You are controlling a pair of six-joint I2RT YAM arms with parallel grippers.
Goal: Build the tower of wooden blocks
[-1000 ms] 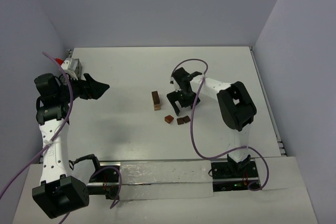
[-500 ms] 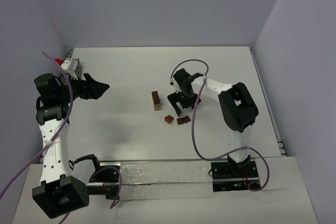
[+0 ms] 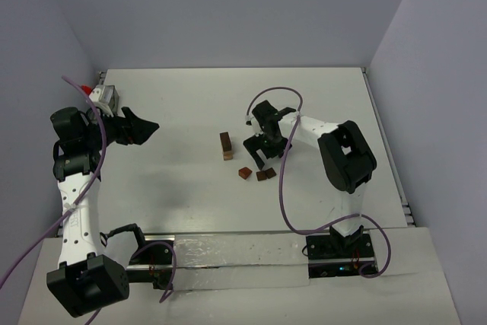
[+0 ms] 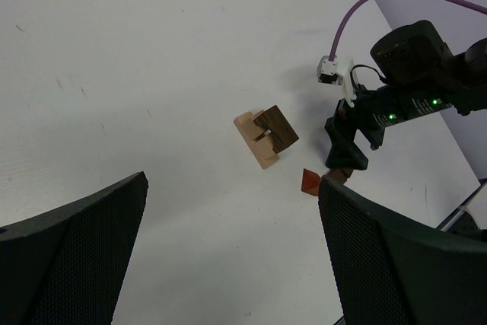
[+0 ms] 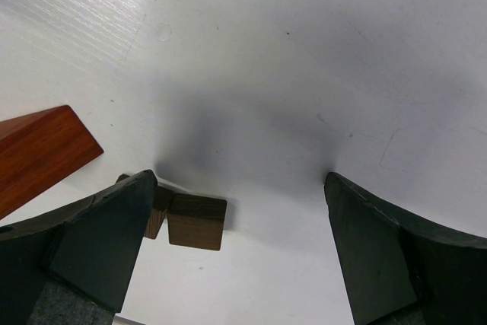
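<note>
The wood block tower [image 3: 226,144] is a short stack of light tan and dark brown blocks at mid-table; it also shows in the left wrist view [image 4: 265,135]. A reddish block [image 3: 244,173] and two dark brown blocks [image 3: 265,174] lie loose in front of it. My right gripper [image 3: 259,157] is open and empty, low over the table just behind the dark blocks. In the right wrist view one dark brown block [image 5: 196,221] lies between the fingers near the left finger [image 5: 99,241], and the reddish block [image 5: 42,154] lies outside at the left. My left gripper [image 3: 141,129] is open, empty and raised at the far left.
A greyish see-through box [image 3: 107,97] with something red beside it stands at the far left edge behind the left arm. The right arm's purple cable [image 3: 282,180] loops over the table right of the blocks. Walls close the table on three sides.
My right gripper has shifted slightly nearer, toward the loose dark blocks. The left arm and the blocks have not moved.
</note>
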